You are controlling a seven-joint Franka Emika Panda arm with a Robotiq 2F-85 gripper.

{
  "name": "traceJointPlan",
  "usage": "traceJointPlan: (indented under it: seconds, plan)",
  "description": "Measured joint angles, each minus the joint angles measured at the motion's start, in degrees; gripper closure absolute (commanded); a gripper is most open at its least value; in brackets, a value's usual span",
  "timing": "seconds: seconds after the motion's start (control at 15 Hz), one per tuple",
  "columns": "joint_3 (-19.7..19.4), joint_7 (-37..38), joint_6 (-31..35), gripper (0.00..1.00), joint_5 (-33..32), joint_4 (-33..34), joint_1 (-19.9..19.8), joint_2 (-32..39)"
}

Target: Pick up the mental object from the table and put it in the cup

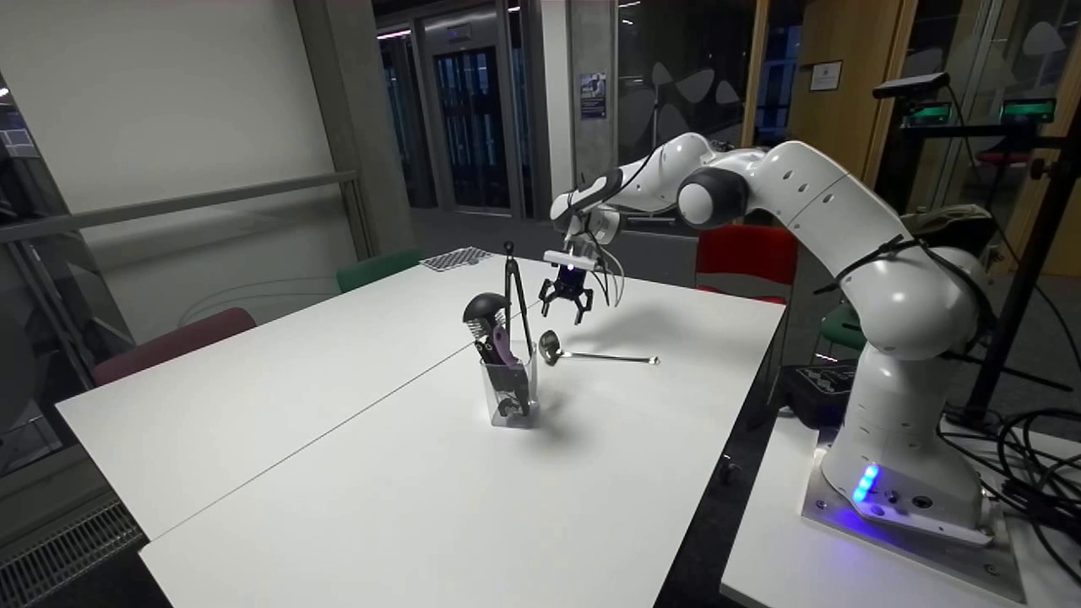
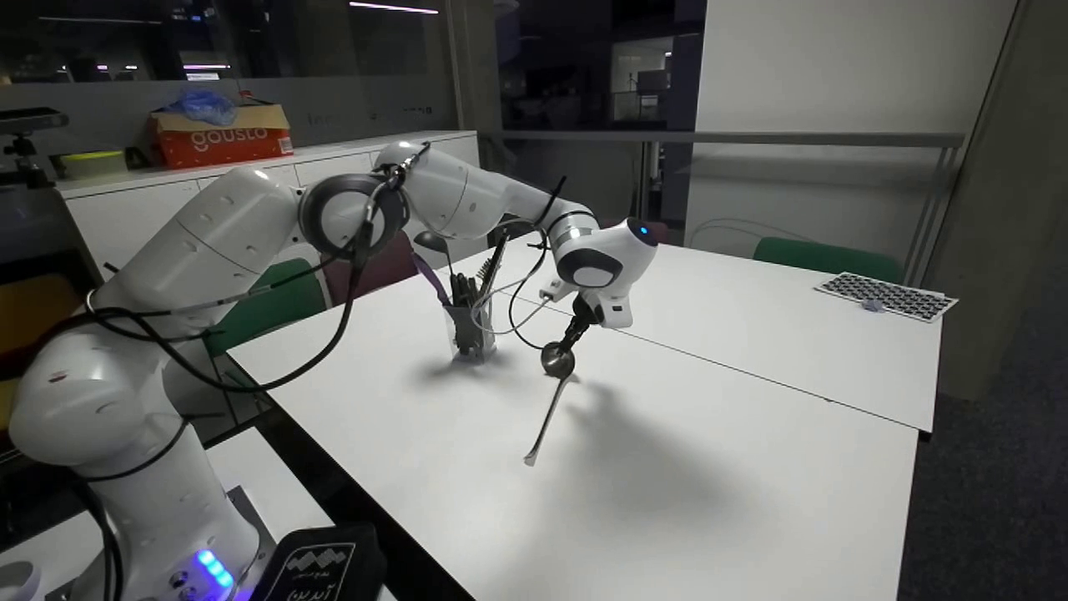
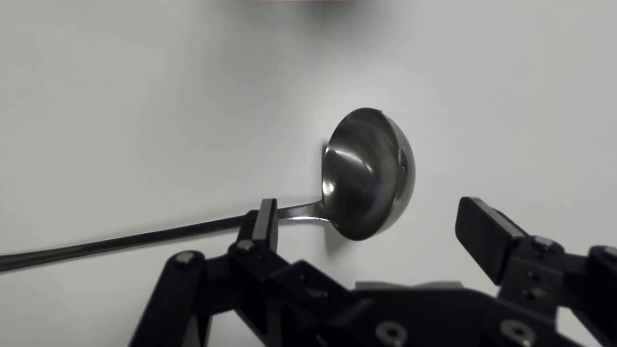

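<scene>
The metal object is a shiny steel ladle lying on the table. Its bowl shows in both exterior views (image 1: 551, 348) (image 2: 556, 361), with a long thin handle stretching away. In the wrist view the ladle's bowl (image 3: 368, 173) is tipped on its side, and the handle runs off the left edge. My gripper (image 1: 562, 316) is open and empty above the table near the bowl. In the wrist view the left finger of the gripper (image 3: 366, 205) covers part of the handle. The clear cup (image 1: 532, 388) stands upright on the table, also seen in an exterior view (image 2: 487, 342).
Several dark utensils fill the cup, among them a black ladle (image 1: 487, 306), a purple-handled tool (image 1: 503, 346) and tall tongs (image 1: 513, 279) sticking up. A checkered board (image 2: 886, 296) lies at a far corner of the white table (image 1: 380, 507). Chairs stand around the table.
</scene>
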Motion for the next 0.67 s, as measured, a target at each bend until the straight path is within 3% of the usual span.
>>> traceJointPlan:
  seconds: [0.67]
  plan:
    - [5.06, 13.41, -6.78, 0.00, -9.54, 17.87, 0.22, 8.70]
